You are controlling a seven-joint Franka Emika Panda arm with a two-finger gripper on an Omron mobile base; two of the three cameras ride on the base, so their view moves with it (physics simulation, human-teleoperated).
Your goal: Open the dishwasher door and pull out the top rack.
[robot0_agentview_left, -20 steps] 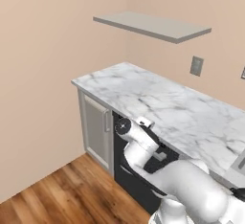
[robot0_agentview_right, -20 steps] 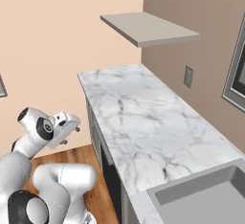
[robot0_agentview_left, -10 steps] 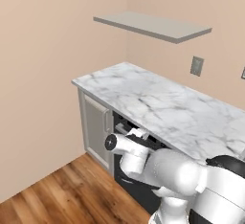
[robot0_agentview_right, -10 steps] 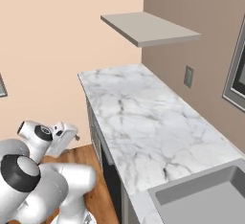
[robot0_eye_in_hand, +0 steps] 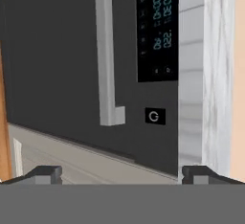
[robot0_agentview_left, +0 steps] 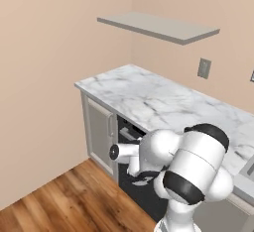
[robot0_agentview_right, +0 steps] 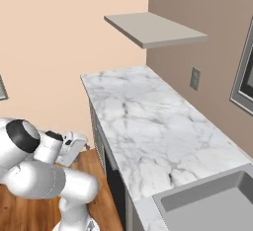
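The dishwasher door (robot0_eye_in_hand: 57,65) is a flat black panel, standing closed under the marble counter. In the rolled hand view its grey bar handle (robot0_eye_in_hand: 106,50) runs up and down, beside a lit control panel (robot0_eye_in_hand: 157,27). My gripper (robot0_eye_in_hand: 122,174) is open, its fingers (robot0_eye_in_hand: 48,173) spread wide with nothing between them. It faces the door from a short distance, near the handle's end. In the left base view the door (robot0_agentview_left: 130,136) peeks out behind my folded arm. The right base view shows my hand (robot0_agentview_right: 71,147) low in front of the cabinets. The top rack is hidden behind the door.
A narrow grey cabinet door (robot0_agentview_left: 100,129) with a vertical handle stands left of the dishwasher. The marble counter (robot0_agentview_left: 163,102) overhangs above, with a sink (robot0_agentview_right: 212,203) at its near right. A shelf (robot0_agentview_left: 158,27) hangs on the wall. Wood floor (robot0_agentview_left: 64,201) lies open at the left.
My elbow has swung up, bringing the hand lower in front of the dishwasher. The door has stayed closed and the gripper has stayed open.
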